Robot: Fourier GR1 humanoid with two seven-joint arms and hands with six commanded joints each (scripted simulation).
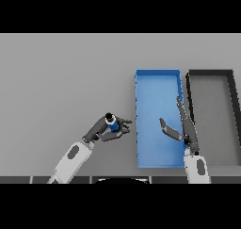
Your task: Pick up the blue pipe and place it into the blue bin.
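Got the blue pipe (112, 124) clamped in my left hand (106, 131) fingers, just left of the blue bin (157, 77). Drop-off's left. Right hand (181, 129) fingers apart over the bin.

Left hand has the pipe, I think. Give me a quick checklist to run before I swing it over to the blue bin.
1. Grasp: left hand has fingers curled round the blue pipe - ok.
2. Pipe lifted clear of the grey table: cannot tell from the head view.
3. Target: blue bin sits to the right of the pipe, and its visible floor is bare - ok.
4. Path: right hand is over the bin with fingers straight, in the drop area - not ok.
5. Wrong container: dark bin is beyond the blue one, not in the path - ok.
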